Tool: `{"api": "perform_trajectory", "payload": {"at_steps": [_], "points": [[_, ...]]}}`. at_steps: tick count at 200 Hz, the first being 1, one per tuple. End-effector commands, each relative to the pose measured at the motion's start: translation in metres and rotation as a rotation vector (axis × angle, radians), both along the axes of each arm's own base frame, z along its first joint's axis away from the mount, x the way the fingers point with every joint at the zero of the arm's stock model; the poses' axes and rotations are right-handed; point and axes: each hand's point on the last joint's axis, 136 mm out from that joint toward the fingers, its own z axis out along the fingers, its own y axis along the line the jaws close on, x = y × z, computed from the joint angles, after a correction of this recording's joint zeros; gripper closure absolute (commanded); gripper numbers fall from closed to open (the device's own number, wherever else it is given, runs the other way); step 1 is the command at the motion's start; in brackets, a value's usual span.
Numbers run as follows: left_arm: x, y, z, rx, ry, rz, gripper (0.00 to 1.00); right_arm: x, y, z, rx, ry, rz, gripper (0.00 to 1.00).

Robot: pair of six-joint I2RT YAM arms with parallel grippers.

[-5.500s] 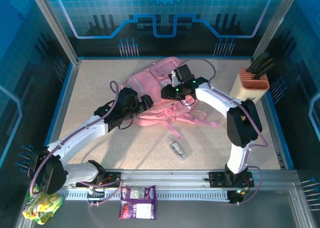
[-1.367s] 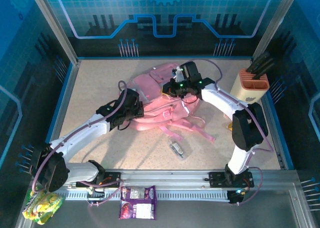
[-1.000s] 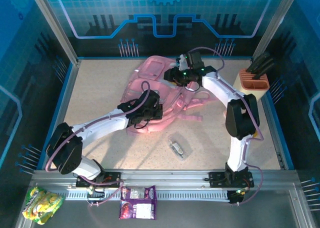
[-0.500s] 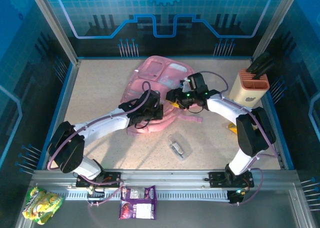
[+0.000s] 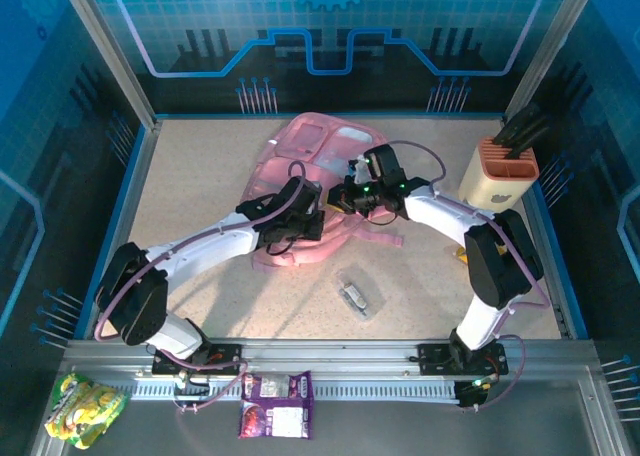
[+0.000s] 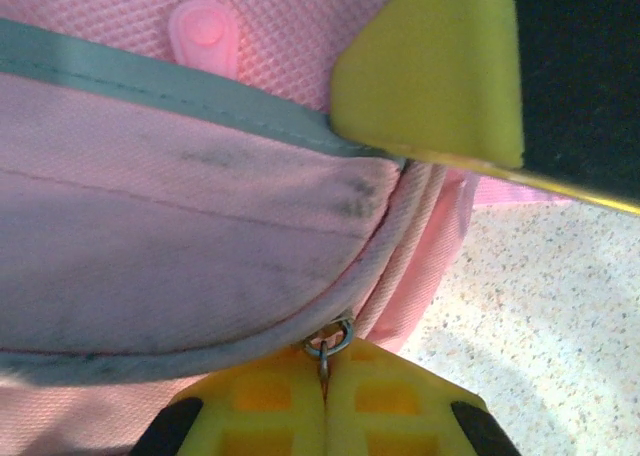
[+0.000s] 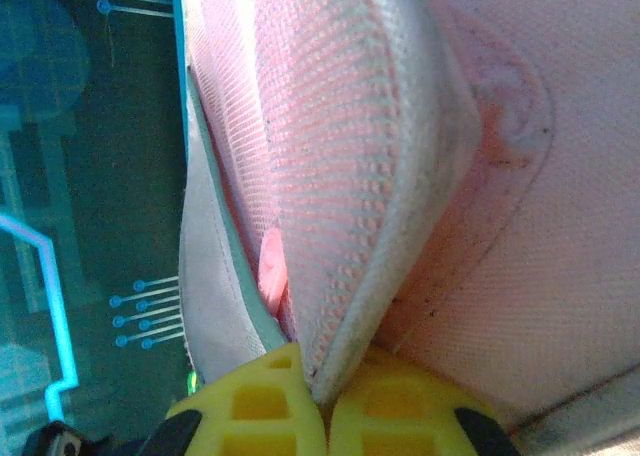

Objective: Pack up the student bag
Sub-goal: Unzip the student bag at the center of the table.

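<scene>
Between the yellow waffle-moulded pads of the left gripper point(image 6: 325, 381): pressed fully together, nipping one thin metal zip ring point(image 6: 330, 336) at the lower seam of the student bag point(image 6: 180, 206). Just above that, smooth pale pink cloth, scuffed grey, edged with grey-green piping. Past the piping, pink mesh weave and one rounded rubbery tab point(image 6: 203, 31). Off to the lower right, a corner of speckled table.

Over at the right gripper point(image 7: 322, 401): closed tight too, pinching a padded, mesh-faced fold of the same bag, with its pale bound rim straight down between the two pads.

From above, both grippers meeting on the one bag point(image 5: 315, 141), left on its near side, right just beside it. Sitting far-centre on the table point(image 5: 190, 186), soft and slumped, top close to the back wall, pink straps trailing nearward. Plenty of open tabletop to the left and across the near strip. Tighter on the right, with one cream block point(image 5: 497, 176), peach-topped and full of dark handles, hard by that edge. One small clear packet point(image 5: 357, 297) alone on the near side, apart from the straps. Off the table on the front rail, two snack packs: purple-and-white one point(image 5: 275, 404), yellow-green one point(image 5: 85, 408) at the left corner.
</scene>
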Motion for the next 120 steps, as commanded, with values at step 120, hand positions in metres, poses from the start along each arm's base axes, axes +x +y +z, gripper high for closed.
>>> {"api": "perform_trajectory", "payload": {"at_steps": [120], "points": [[-0.016, 0.013, 0.014, -0.05, 0.016, -0.122, 1.0, 0.085, -0.076, 0.031, -0.158, -0.178, 0.012, 0.74]]}}
